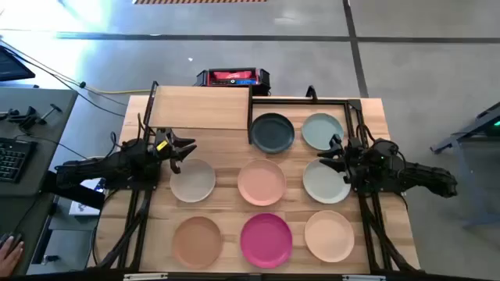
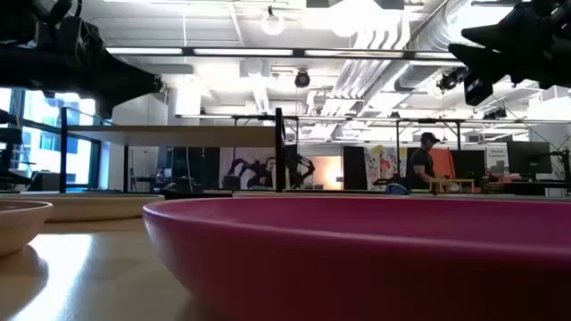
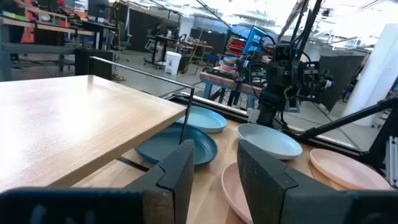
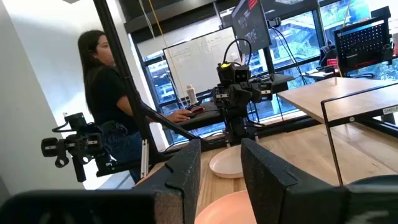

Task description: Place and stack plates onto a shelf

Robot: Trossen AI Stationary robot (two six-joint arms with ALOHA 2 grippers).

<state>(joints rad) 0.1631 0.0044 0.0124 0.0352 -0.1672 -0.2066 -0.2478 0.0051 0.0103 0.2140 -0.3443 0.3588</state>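
Still, with both claws, left (image 1: pixel 185 148) and right (image 1: pixel 328 158), open and empty above the plates (image 1: pixel 262 181), we could clip the shelf (image 1: pixel 199 107) frame lifting one.

Red-and-black case (image 1: pixel 233 77) beyond the table's far edge; keyboard (image 1: pixel 11 158) on side desk; person (image 4: pixel 109 106) seated nearby.

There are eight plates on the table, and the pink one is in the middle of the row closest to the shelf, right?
Not quite. There are eight plates, but the pink plate is in the middle of the row farthest from the shelf. The high view shows it. The plate in the middle of the row closest to the shelf is the dark teal plate.
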